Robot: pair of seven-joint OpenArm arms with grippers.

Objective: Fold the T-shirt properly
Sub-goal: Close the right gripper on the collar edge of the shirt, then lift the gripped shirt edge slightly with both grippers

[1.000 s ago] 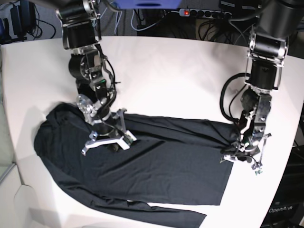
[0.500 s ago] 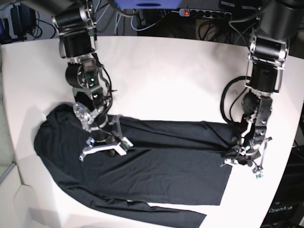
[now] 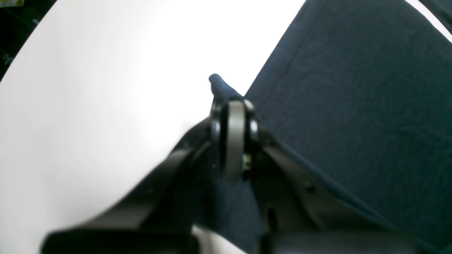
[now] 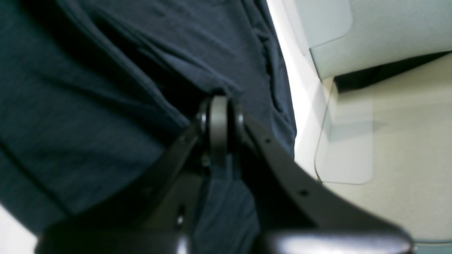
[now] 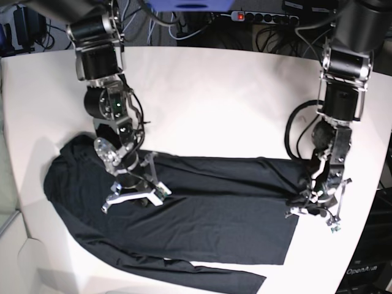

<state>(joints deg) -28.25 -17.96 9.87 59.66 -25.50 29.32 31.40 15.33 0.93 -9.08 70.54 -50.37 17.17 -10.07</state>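
Observation:
The dark T-shirt (image 5: 220, 214) lies spread across the white table (image 5: 226, 104), its long sleeve (image 5: 202, 275) trailing along the front edge. My right gripper (image 5: 131, 197), on the left of the base view, is shut on a fold of the shirt near its shoulder. The right wrist view shows the closed jaws (image 4: 219, 106) pinching dark cloth (image 4: 88, 88). My left gripper (image 5: 311, 211) is shut on the hem corner at the right. In the left wrist view a nub of fabric pokes past the closed fingertips (image 3: 235, 106), with the shirt (image 3: 353, 106) stretching to the right.
A power strip (image 5: 263, 16) and cables lie behind the table's far edge. The right wrist view shows the table edge, a clear sheet (image 4: 346, 141) and pale floor beyond it. Bare tabletop fills the far half.
Both grippers have moved toward the front edge, drawing the shirt's far edge with them; the right gripper also shifted left. Both stay shut on the cloth.

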